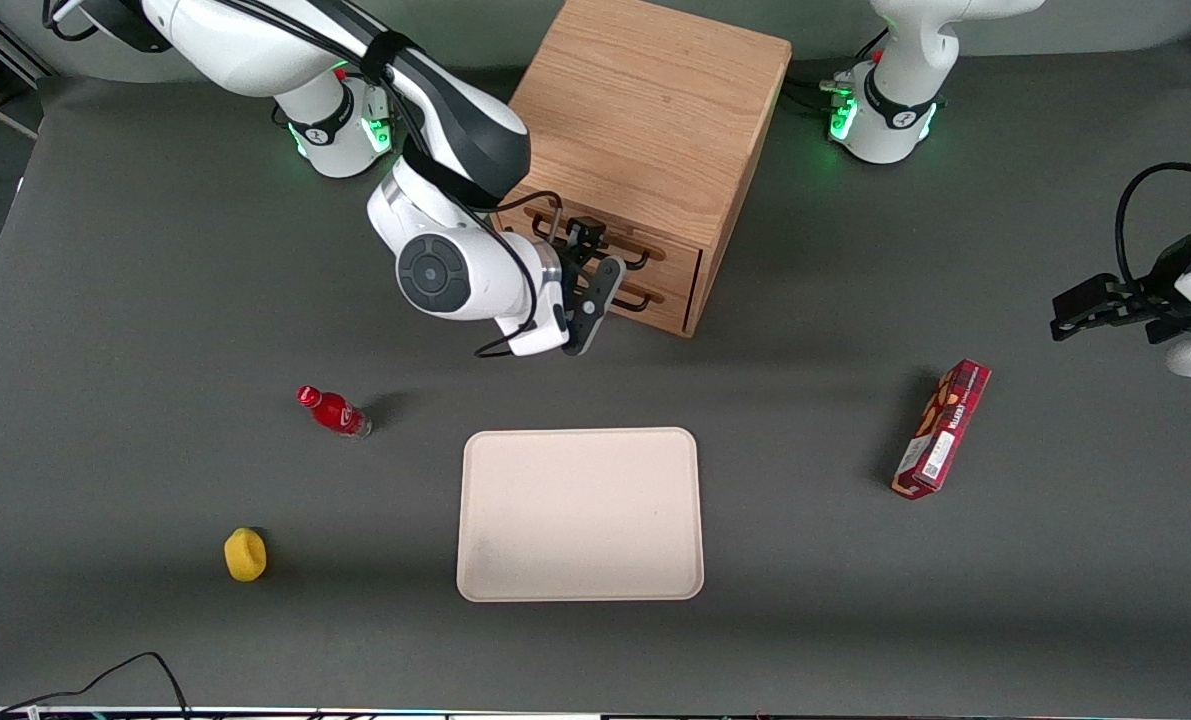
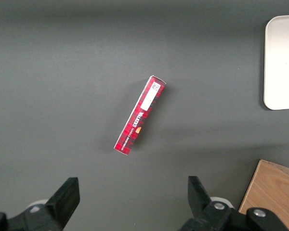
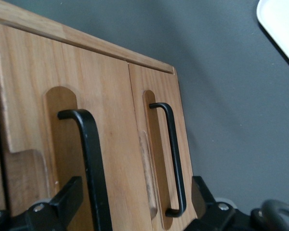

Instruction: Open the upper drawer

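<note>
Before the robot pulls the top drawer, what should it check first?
1. Is the gripper open: ok, fingers spread.
2. Is the upper handle between the fingers: ok in the right wrist view.
3. Is the lower handle left out: cannot tell, it sits close beside.
4. Is the upper drawer shut: ok.
5. Is there room to slide out: ok, the tray lies nearer the camera, apart from the cabinet.

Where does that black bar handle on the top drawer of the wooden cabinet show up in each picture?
Front view: the black wire bar handle of the upper drawer is on the oak cabinet front, with the working arm's claw right at it.
Right wrist view: the same handle appears close up, between the claw's fingers.
Left wrist view: not in it.
Shared landmark: the cabinet.
</note>
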Controlling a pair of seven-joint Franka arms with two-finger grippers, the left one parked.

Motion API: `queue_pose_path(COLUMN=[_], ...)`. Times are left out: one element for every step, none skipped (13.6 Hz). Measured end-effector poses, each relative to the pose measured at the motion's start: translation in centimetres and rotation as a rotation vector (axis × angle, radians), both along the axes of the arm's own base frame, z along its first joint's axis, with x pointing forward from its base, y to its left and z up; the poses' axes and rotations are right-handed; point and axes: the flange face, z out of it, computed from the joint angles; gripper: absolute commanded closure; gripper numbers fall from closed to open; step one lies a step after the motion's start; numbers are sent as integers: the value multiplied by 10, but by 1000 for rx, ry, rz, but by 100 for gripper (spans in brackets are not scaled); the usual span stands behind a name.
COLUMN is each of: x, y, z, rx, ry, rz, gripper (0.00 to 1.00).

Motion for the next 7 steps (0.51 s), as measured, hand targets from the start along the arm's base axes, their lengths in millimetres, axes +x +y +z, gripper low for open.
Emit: queue_pose_path(x=[-2,-2,-1,-1,1,3,6], y=[2,3,4,3,2,2,1], z=[-4,-6,-9,-12,-16,-17,-17], rx=[0,2,3,-1,-7,-6,-6], ry=[0,-1,-2,-2,-4,-2,-6], rz=[0,-1,-3,-2,-1,-1,-3], gripper=[0,0,0,0,0,0,0])
